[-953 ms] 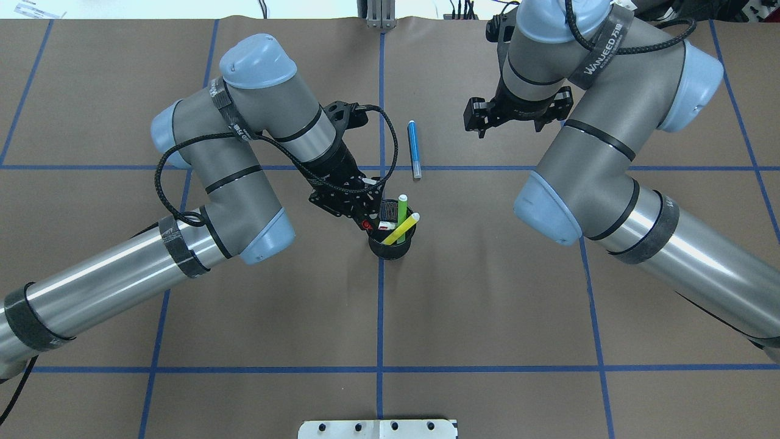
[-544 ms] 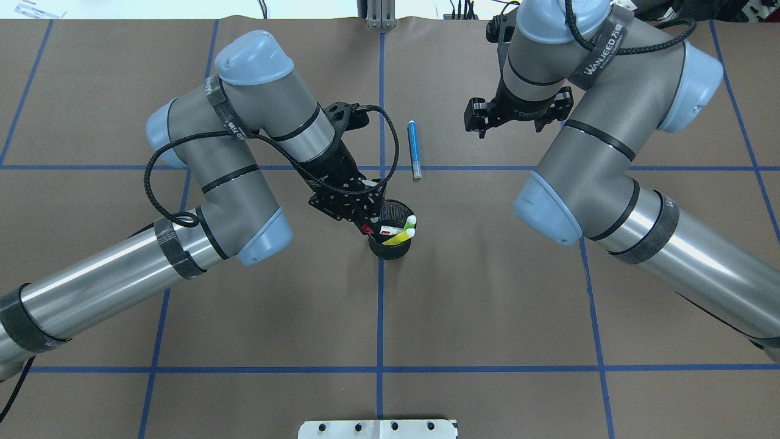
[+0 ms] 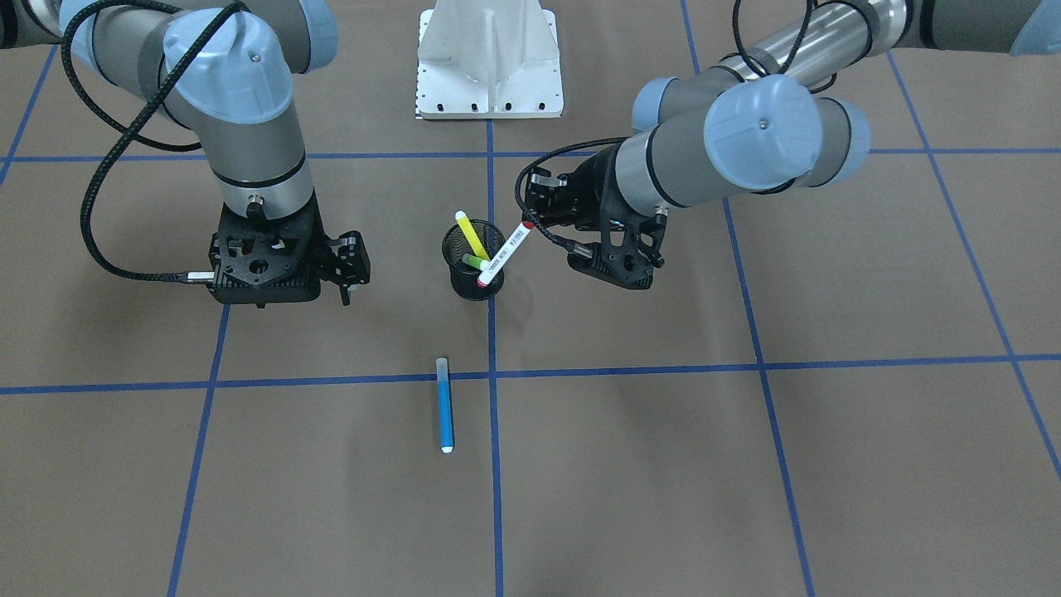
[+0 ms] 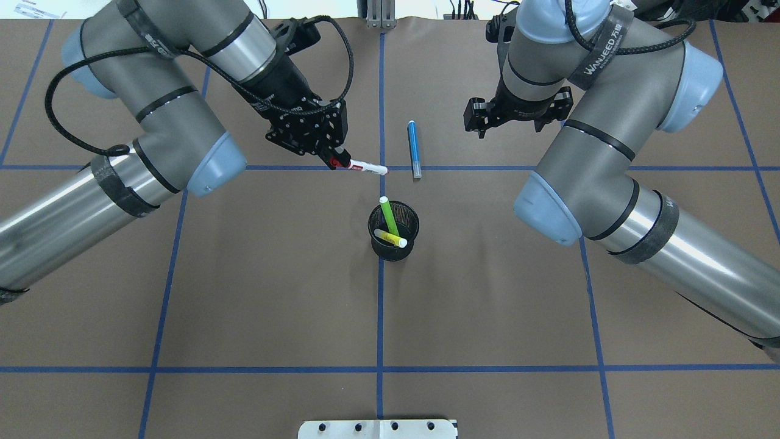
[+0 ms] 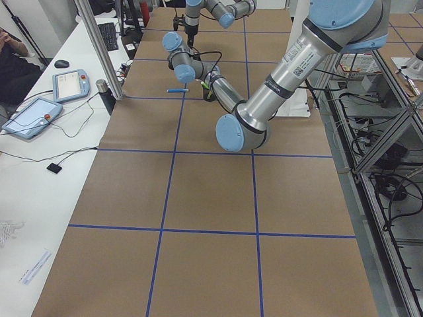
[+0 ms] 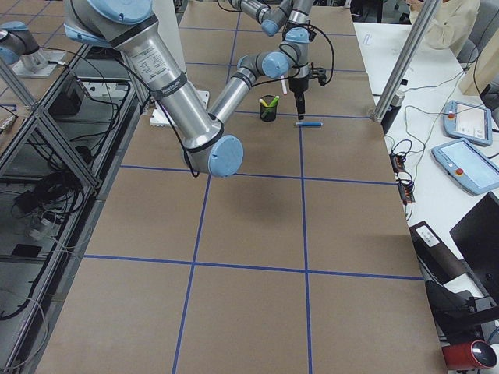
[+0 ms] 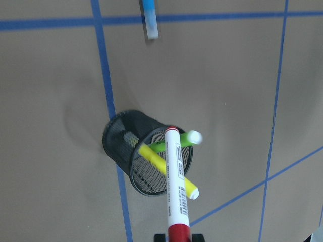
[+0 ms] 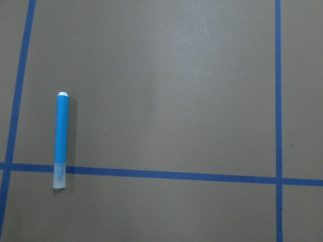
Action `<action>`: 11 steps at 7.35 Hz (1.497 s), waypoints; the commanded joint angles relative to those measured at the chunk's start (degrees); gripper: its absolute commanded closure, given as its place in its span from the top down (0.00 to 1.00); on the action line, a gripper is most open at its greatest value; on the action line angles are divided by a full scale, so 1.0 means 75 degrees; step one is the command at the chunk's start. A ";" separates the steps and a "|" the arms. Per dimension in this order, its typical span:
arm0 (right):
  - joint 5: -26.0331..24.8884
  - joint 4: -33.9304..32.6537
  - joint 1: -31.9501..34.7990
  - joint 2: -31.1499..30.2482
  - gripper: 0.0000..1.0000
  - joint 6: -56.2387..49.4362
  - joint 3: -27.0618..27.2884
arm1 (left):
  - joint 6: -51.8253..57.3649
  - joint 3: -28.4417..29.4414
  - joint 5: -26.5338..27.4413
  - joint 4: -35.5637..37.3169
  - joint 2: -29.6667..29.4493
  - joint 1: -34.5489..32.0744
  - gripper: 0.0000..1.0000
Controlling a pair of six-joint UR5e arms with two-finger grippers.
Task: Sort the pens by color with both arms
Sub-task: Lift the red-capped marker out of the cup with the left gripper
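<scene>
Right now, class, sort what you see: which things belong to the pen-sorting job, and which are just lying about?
Job:
blue pen on the table
red-capped pen in the left gripper
green pen and yellow pen in the cup

Lying about:
white pedestal
tablets on the side bench

"WANJEED" on black strap (image 4: pixel 602 56) of right arm (image 4: pixel 600 161), barcode and unreadable small print on white pen (image 7: pixel 176 184)
</scene>
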 commanded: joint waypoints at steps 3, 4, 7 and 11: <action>0.0000 0.0009 -0.0020 -0.0013 0.97 0.0000 -0.0009 | -0.1032 0.1298 0.1787 -0.0105 -0.0984 -0.0232 0.21; 0.0012 -0.0002 -0.0020 -0.0001 0.97 0.0000 0.0002 | -0.1488 0.1791 0.2346 -0.0129 -0.1419 -0.0081 0.21; 0.0012 -0.0002 -0.0020 -0.0012 0.97 0.0012 0.0026 | -0.2590 0.2053 0.3929 -0.0281 -0.1633 0.0575 0.21; 0.0012 -0.0002 -0.0020 -0.0012 0.97 0.0012 0.0026 | -0.2821 0.2651 0.4977 -0.1196 -0.1740 0.0987 0.21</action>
